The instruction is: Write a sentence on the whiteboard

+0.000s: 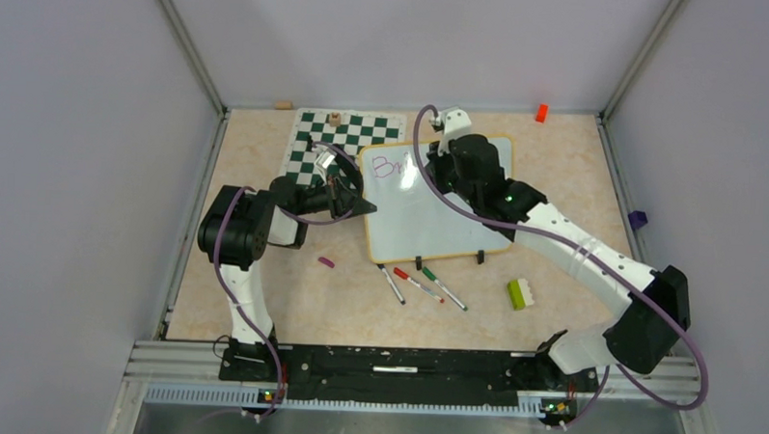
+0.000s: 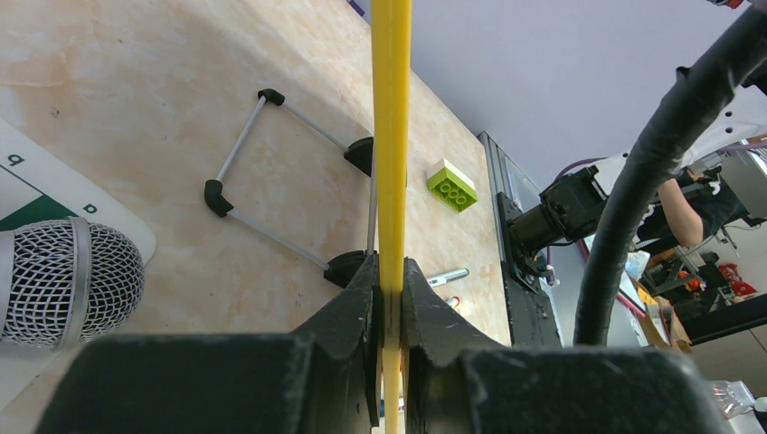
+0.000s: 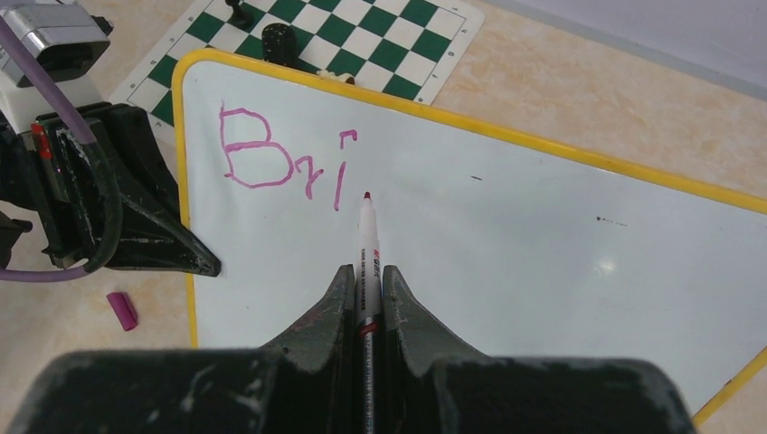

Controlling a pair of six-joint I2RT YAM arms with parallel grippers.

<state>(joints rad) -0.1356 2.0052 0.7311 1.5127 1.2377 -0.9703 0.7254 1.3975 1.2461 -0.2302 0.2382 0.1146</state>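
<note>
currently three letters (image 3: 285,158); left claw (image 2: 391,276) clamps whiteboard (image 3: 543,253) rim, right claw (image 3: 366,282) clamps one marker (image 3: 367,231).

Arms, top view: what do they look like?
The left arm and right arm have white links and black joint housings, each with a purple cable looped alongside. A green light glows on the right one. Their fingers are matte black, scuffed wedges.

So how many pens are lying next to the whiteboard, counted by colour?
Black pen: 1
Red pen: 1
Green pen: 1
Total: 3
</note>
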